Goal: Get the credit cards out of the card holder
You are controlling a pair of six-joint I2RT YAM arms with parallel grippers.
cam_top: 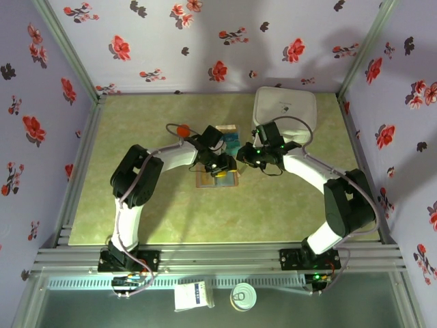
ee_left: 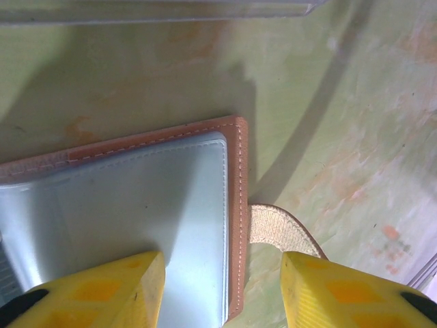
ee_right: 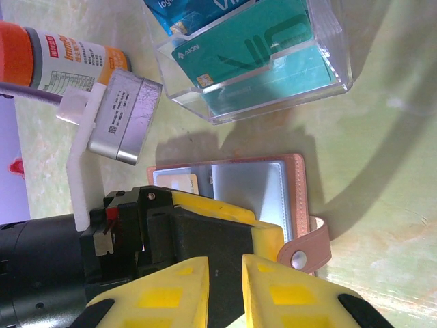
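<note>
Jaws of the left gripper [ee_left: 222, 290] stand apart and grip nothing: one yellow finger [ee_left: 102, 294] is over the blue-grey panel of the wallet [ee_left: 136, 198], the other over bare table [cam_top: 171, 212] past its stitched edge. The right gripper [ee_right: 225, 290] has its fingers close together, a dark slit between them; I cannot tell whether anything thin is pinched there. The one wallet lies open and flat mid-table, its snap strap [ee_right: 304, 249] sticking out, one yellowish card [ee_right: 183, 183] in a pocket. The left gripper's body covers part of it. Just beyond stands one clear tray [ee_right: 328, 68] showing three teal-blue cards [ee_right: 246, 51]. One orange-capped bottle [ee_right: 61, 58] lies beside it, and one white box [cam_top: 285, 113] sits at the far right.
</note>
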